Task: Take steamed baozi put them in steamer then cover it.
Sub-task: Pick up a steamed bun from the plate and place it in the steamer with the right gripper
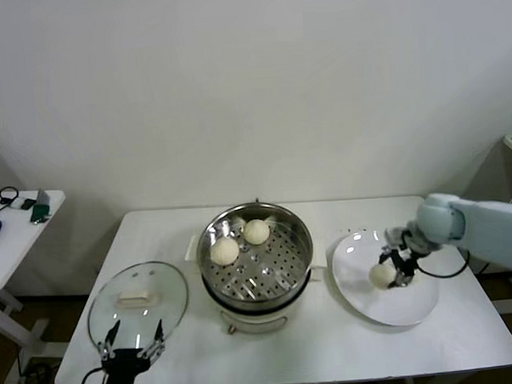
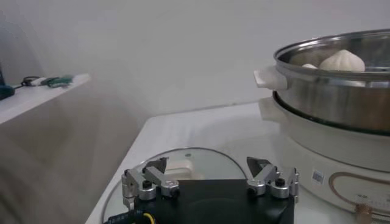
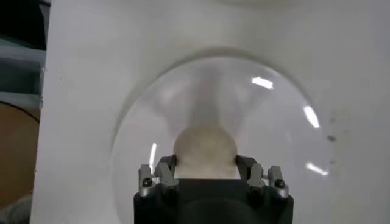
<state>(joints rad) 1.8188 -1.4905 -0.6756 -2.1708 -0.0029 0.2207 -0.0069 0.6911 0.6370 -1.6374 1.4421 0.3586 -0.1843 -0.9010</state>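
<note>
Right pincer (image 1: 394, 273) around plate (image 1: 414, 308) baozi (image 1: 381, 275)

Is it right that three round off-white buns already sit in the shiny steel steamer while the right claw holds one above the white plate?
Not quite: the head view shows only two round off-white buns in the shiny steel steamer. The right claw does hold one bun above the white plate.

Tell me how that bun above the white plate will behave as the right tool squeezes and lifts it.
The bun looks soft and doughy, so it probably dents under the right tool. Being round, it may roll if nudged on a glossy plate. It is likely light.
</note>
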